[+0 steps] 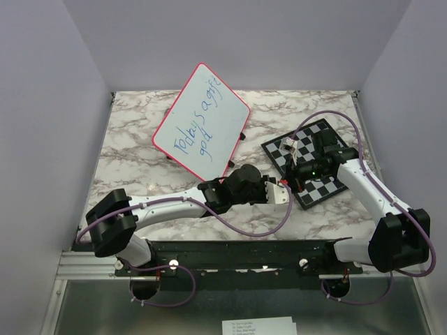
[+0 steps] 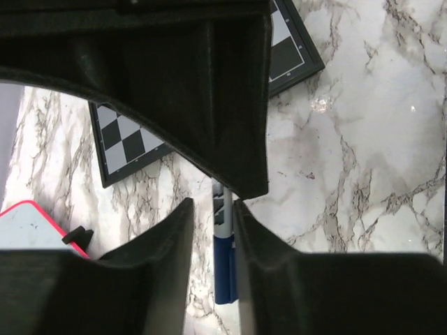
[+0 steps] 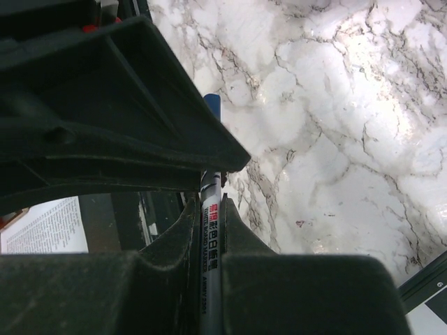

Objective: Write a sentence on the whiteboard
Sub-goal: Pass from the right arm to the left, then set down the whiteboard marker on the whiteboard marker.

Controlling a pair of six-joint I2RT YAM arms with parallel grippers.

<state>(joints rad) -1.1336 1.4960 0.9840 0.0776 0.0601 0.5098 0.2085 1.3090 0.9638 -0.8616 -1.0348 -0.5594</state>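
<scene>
So, sentence (image 1: 199,125) looks done on whiteboard (image 1: 230,118) | right of whiteboard: right claw (image 3: 211,209) clamped on marker (image 3: 211,244) | left claw (image 2: 214,204) nearly closed round its blue cap (image 2: 225,272), grip unclear | probably recapping

On the whiteboard (image 1: 230,124) we read the blue sentence (image 1: 199,118): "Today's a gift", "god" beneath (roughly). The marker (image 3: 211,227) bears print too small for us.

You face a booth of 3 plain, pale grey walls: a back wall (image 1: 237,42), a left wall (image 1: 42,139) and a right wall (image 1: 419,98). They close around a white, grey-veined marble tabletop (image 1: 133,164) that shows soft glare. Below its near edge, a printed sheet (image 1: 258,326) lies on a grey metal shelf (image 1: 91,307).
</scene>
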